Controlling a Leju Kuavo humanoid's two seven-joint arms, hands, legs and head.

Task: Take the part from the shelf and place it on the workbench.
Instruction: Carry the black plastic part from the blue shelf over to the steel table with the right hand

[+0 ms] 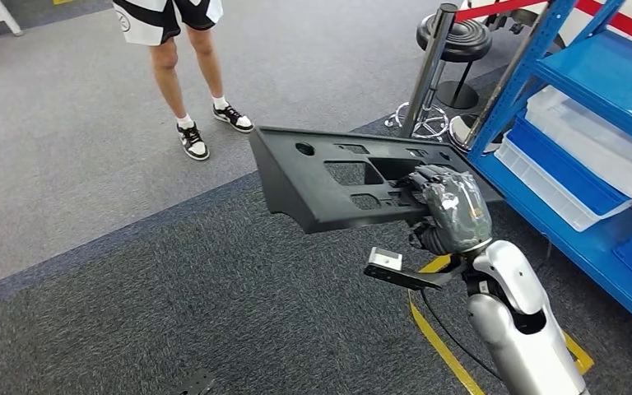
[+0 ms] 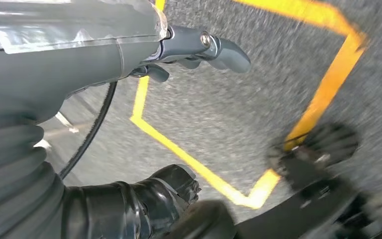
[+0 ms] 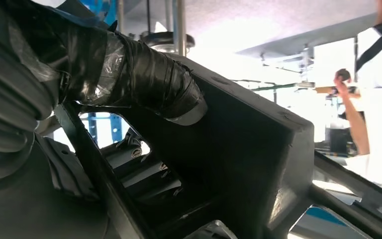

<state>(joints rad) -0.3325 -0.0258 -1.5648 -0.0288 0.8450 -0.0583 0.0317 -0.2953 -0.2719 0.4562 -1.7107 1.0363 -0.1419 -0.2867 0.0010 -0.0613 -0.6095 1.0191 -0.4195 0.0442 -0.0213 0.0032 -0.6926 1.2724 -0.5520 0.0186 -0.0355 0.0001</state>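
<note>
The part (image 1: pixel 329 177) is a long black plastic panel with several cut-outs, held up in the air over the carpet, away from the blue shelf (image 1: pixel 601 90). My right hand (image 1: pixel 451 210) grips its near right end, fingers hooked into a cut-out. In the right wrist view the taped thumb (image 3: pixel 149 79) presses on the part (image 3: pixel 248 149) and the darker fingers curl through an opening from below. My left hand (image 2: pixel 79 64) hangs above the floor, its fingers (image 2: pixel 219 47) and thumb (image 2: pixel 154 199) apart with nothing between them.
The blue shelf carries white and blue plastic bins (image 1: pixel 592 136) at the right. A stanchion post (image 1: pixel 432 66) with a red belt stands behind the part. A person (image 1: pixel 183 74) in dark sneakers stands on the grey floor ahead. Yellow tape (image 1: pixel 440 346) marks the carpet beneath my arm.
</note>
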